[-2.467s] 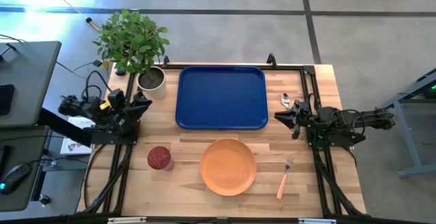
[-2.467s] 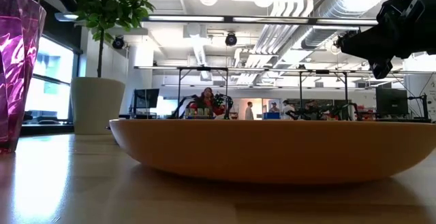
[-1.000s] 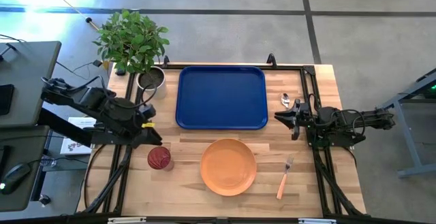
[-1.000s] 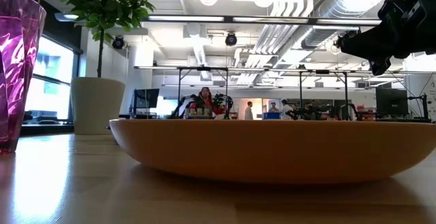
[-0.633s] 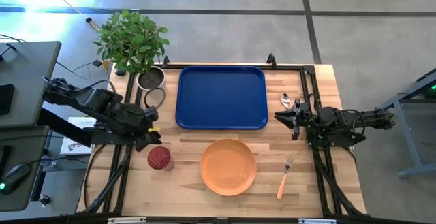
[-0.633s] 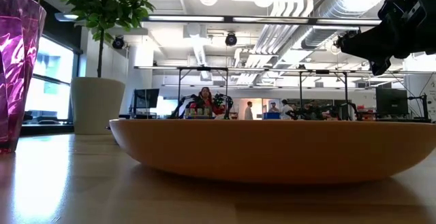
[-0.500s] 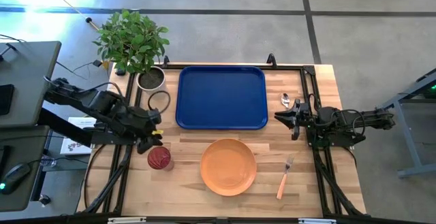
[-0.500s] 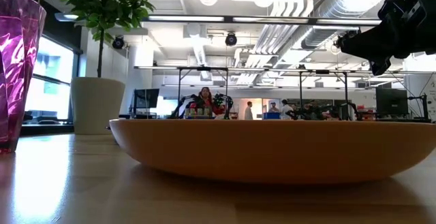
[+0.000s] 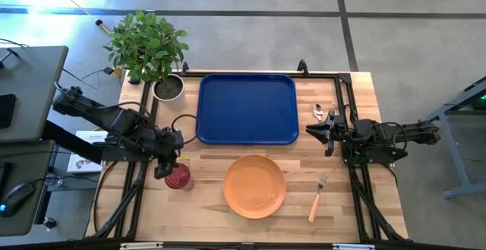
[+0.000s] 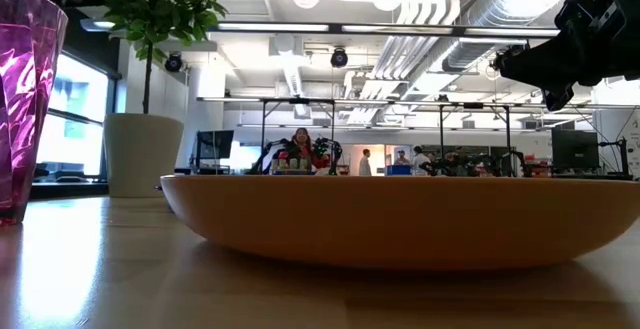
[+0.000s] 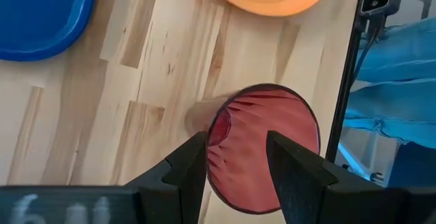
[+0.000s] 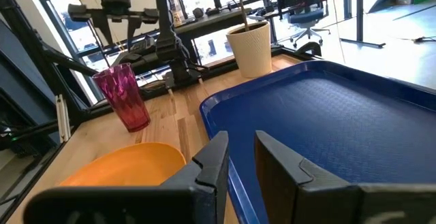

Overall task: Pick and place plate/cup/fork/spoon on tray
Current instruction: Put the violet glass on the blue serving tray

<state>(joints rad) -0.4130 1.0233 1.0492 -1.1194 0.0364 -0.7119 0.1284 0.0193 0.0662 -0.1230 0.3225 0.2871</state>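
Observation:
The dark red cup stands upright on the table's near left; it also shows in the low view. My left gripper hovers open just above its rim, pointing down. In the left wrist view the gripper has one finger over the rim's edge and one over the cup's mouth. The orange plate lies near the front, the blue tray beyond it. The fork and spoon lie at the right. My right gripper waits there, narrowly open.
A potted plant in a white pot stands at the far left corner beside the tray. Black frame rails run along the table's left and right sides. Bare wood lies between the tray and the plate.
My left gripper has reached out from the table's left side toward the near edge and has come over the cup, tipping to point down. The cup, the plate and my right arm have kept still.

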